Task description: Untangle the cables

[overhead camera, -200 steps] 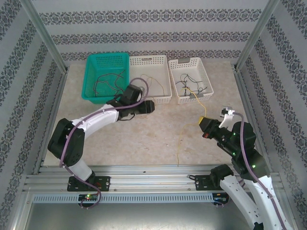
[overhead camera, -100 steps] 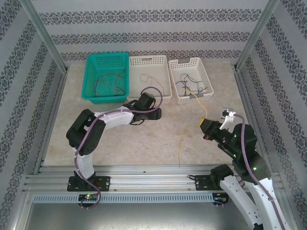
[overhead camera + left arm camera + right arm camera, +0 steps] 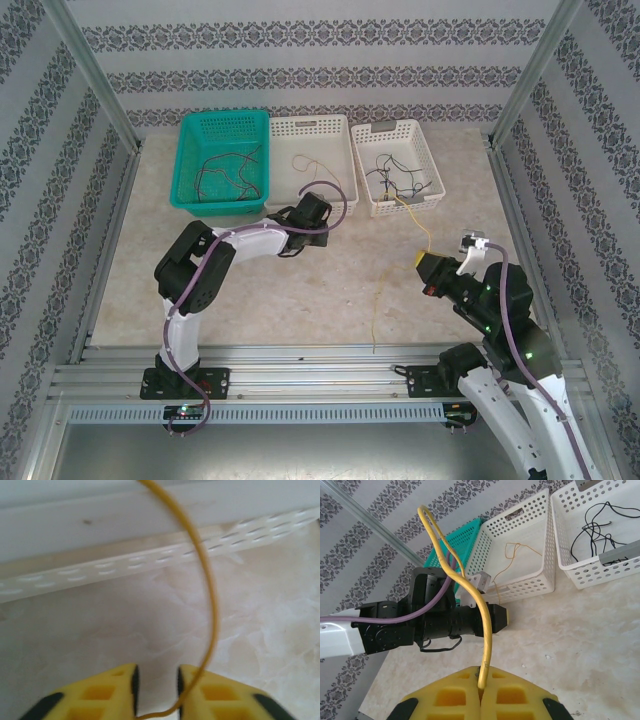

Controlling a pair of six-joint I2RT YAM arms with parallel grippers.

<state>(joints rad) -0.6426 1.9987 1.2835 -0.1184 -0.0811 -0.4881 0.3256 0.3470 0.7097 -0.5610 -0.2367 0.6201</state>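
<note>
While the yellow cable (image 3: pixel 488 630) is clenched in the right gripper (image 3: pixel 481 680), right of centre from above, its far end seems to sit in the dark tangle (image 3: pixel 398 180) in the right basket (image 3: pixel 388 126), upper right. An orange wire (image 3: pixel 212 610), trailing over the middle basket (image 3: pixel 100 575), runs between the slightly parted fingers of the left gripper (image 3: pixel 156 692); whether they pinch it I cannot tell. Loose wires (image 3: pixel 225 178) lie in the teal basket (image 3: pixel 225 115), upper left. Sorting looks partway done, with the tangle left.

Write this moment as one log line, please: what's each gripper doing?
Left gripper: open, jaws around thin orange cable trailing from middle white basket | Right gripper: shut on yellow cable
</note>
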